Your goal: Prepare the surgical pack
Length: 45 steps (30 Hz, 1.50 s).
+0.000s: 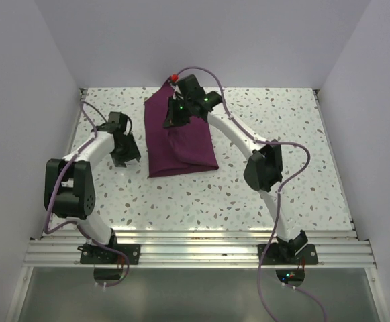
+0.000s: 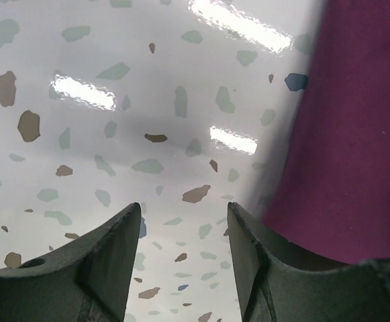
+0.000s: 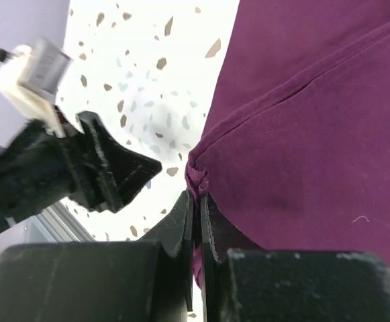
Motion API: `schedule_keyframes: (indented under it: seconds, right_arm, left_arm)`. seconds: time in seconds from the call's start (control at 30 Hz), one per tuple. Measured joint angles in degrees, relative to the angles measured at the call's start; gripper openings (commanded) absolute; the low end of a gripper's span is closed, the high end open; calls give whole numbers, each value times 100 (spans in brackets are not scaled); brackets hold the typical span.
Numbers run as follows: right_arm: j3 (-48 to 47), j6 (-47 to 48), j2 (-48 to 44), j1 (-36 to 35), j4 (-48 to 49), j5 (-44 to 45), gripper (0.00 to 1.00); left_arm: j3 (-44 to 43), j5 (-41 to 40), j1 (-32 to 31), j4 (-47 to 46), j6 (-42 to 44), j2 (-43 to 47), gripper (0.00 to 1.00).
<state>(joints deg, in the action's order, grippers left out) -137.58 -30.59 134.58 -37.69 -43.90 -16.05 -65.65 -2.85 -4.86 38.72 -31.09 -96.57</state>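
Note:
The surgical pack (image 1: 184, 144) is a deep purple fabric sheet, folded into a tall strip in the middle of the table's far half. My right gripper (image 1: 171, 121) is over its upper left part. In the right wrist view the right gripper (image 3: 197, 196) is shut on a bunched fold at the edge of the fabric (image 3: 302, 134). My left gripper (image 1: 126, 159) hangs just left of the pack, open and holding nothing. In the left wrist view the left gripper (image 2: 183, 208) frames bare table, with the fabric (image 2: 356, 134) to its right.
The speckled white table (image 1: 282, 181) is boxed in by white walls on the left, back and right. An aluminium rail (image 1: 195, 251) runs along the near edge. The left arm's wrist (image 3: 80, 168) shows close by in the right wrist view.

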Motion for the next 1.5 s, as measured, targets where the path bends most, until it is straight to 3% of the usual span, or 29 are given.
schedule_keyframes:
  seconds: [0.73, 0.87, 0.9, 1.0, 1.2, 1.27, 1.4, 1.43, 1.5]
  right_arm:
    - [-295, -437, 957, -304, 581, -94, 0]
    - [-332, -494, 1137, -348, 608, -107, 20]
    - [-385, -511, 1198, -365, 612, -118, 32]
    - [-640, -560, 1410, -424, 625, -181, 48]
    - [-619, -487, 1375, -374, 688, -361, 54]
    - [-219, -374, 1108, -214, 660, -409, 50]
    - [522, -127, 498, 363, 586, -442, 20]
    - [822, -122, 264, 612, 612, -501, 6]
    - [1198, -144, -7, 1016, 754, -745, 0]
  left_arm:
    - [310, 0, 190, -4, 22, 413, 59]
    - [310, 7, 256, -4, 35, 476, 60]
    - [310, 7, 269, -2, 44, 481, 59]
    - [306, 11, 297, 4, 68, 494, 60]
    - [-35, 269, 297, 68, 118, 496, 58]
    - [-160, 507, 297, -4, 173, 496, 54]
    - [-216, 1303, 297, -372, 236, 492, 23]
    - [-216, 1515, 297, -501, 232, 479, 10]
    - [-251, 1858, 297, -750, 214, 415, 0]
